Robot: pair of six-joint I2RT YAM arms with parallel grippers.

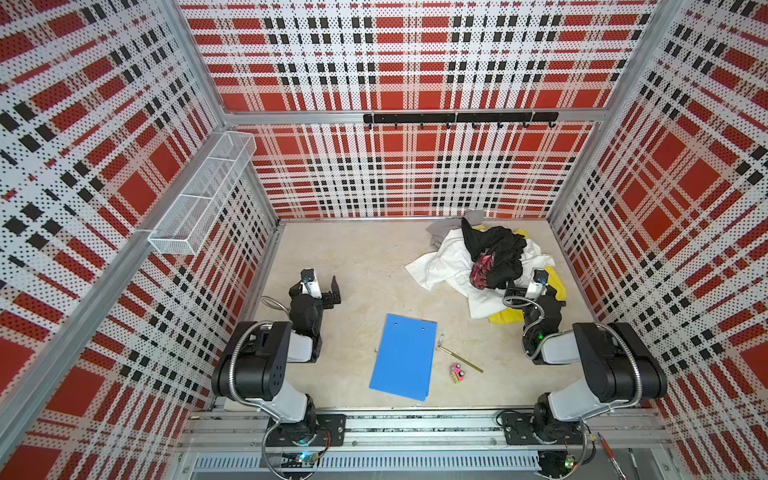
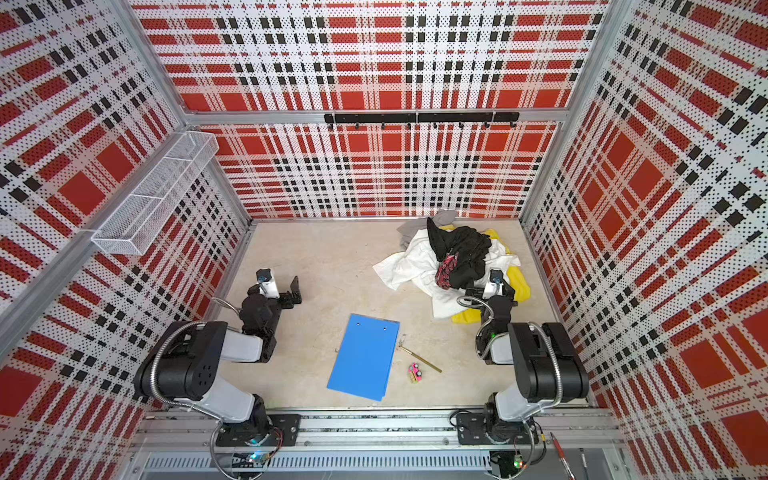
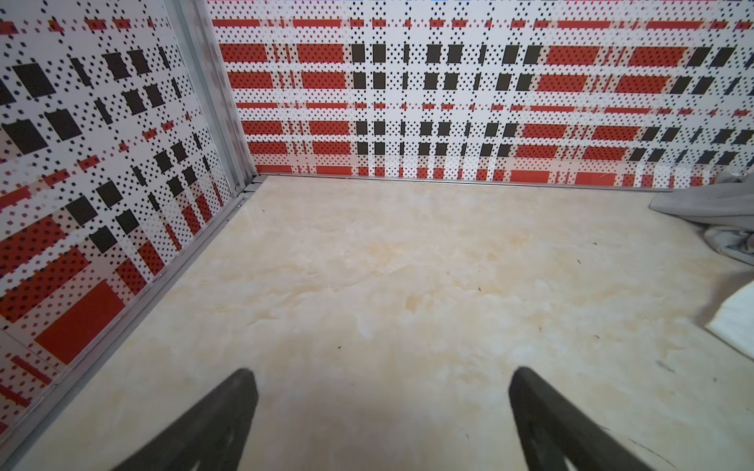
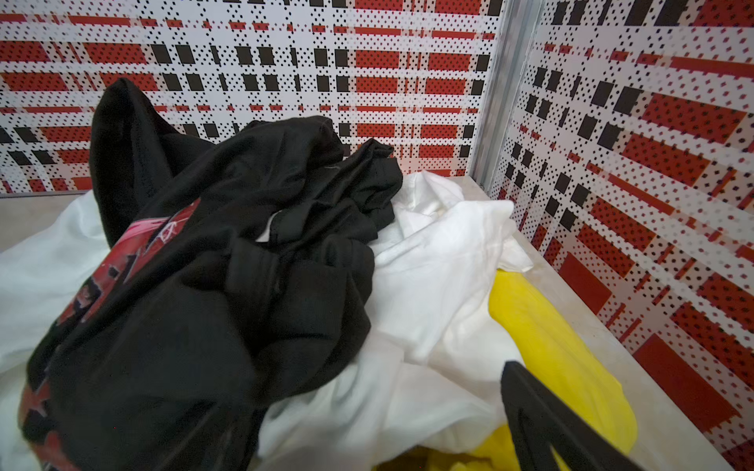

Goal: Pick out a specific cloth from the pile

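The pile point(image 1: 486, 262) lies at the back right of the floor: a black garment point(image 4: 228, 261) with a red print on top, a white shirt point(image 4: 440, 269) under it, grey cloth point(image 1: 446, 228) behind. The yellow cloth point(image 4: 551, 342) lies mostly buried, showing at the pile's right edge point(image 1: 556, 280) and near edge point(image 2: 467, 318). My right gripper point(image 4: 375, 391) is open low over the pile's near side. One finger point(image 4: 530, 407) shows against the yellow; the other is lost against the black garment. My left gripper point(image 3: 383, 375) is open over bare floor, far left of the pile point(image 1: 318, 287).
A blue clipboard point(image 1: 405, 357) lies at the front middle, with a thin brass-coloured tool point(image 1: 459, 355) and a small pink toy point(image 1: 457, 372) to its right. A wire basket point(image 1: 203, 199) hangs on the left wall, a black hook rail point(image 1: 459, 118) on the back wall.
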